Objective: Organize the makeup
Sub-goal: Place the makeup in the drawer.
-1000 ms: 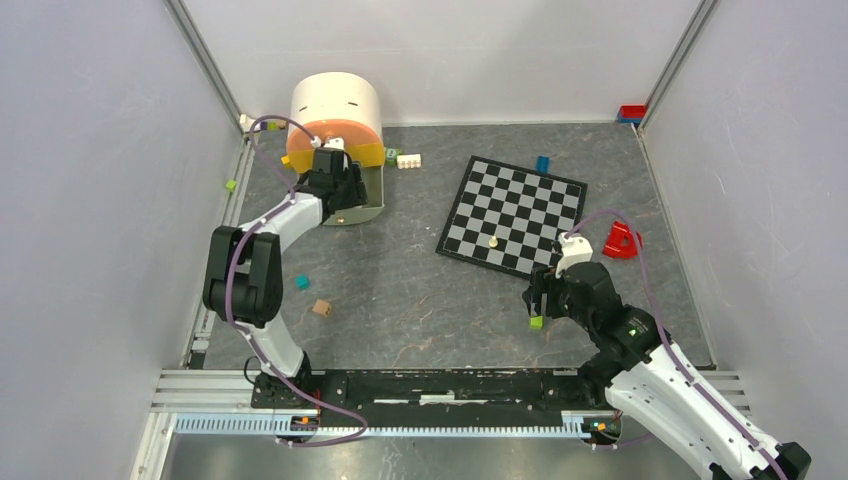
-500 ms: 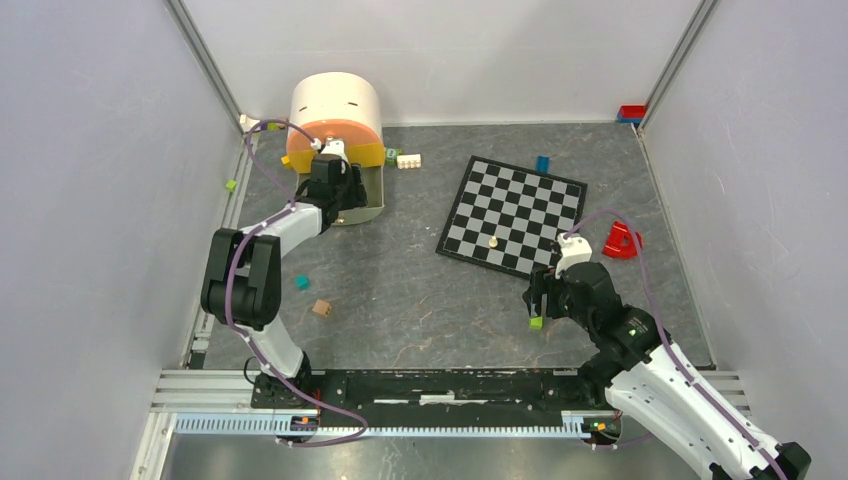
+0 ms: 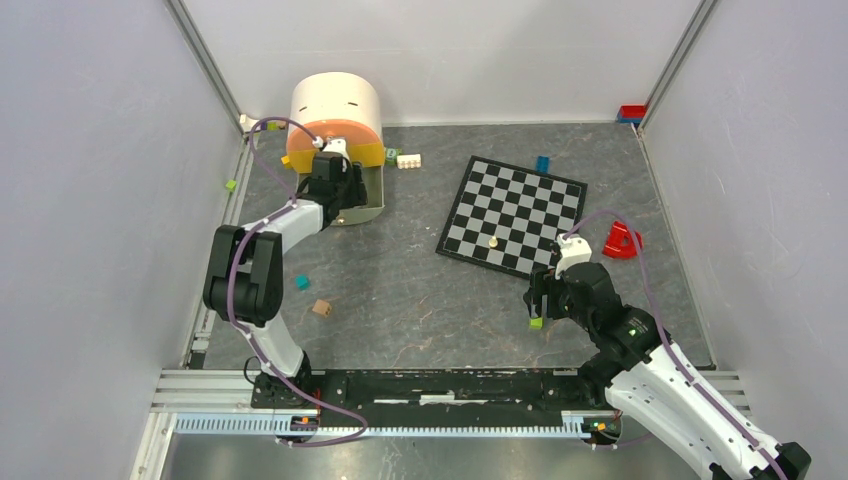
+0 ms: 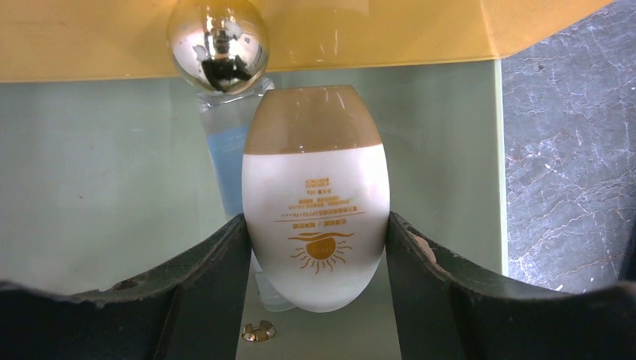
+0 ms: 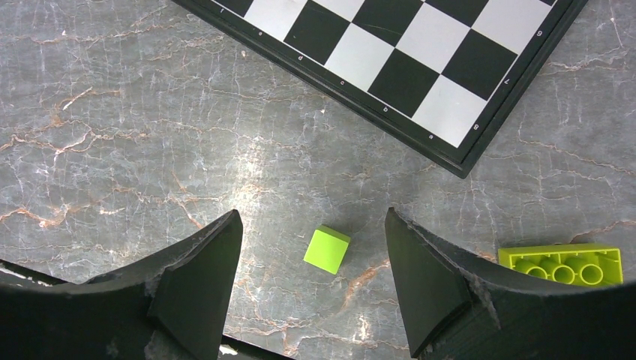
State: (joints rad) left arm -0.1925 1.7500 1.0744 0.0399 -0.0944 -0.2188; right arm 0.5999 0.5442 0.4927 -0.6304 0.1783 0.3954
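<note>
The left gripper clasps the smooth, egg-shaped cream oval by its sides, long axis straight ahead, tan cap pointing away; the right gripper hangs released.

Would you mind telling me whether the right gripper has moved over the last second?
No; the right gripper stays over the green cube, beside the chessboard.

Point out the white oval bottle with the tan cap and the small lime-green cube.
white oval bottle (image 4: 315, 214), left wrist view, printed white body.
small lime-green cube (image 5: 327, 250), right wrist view, top face.
</note>
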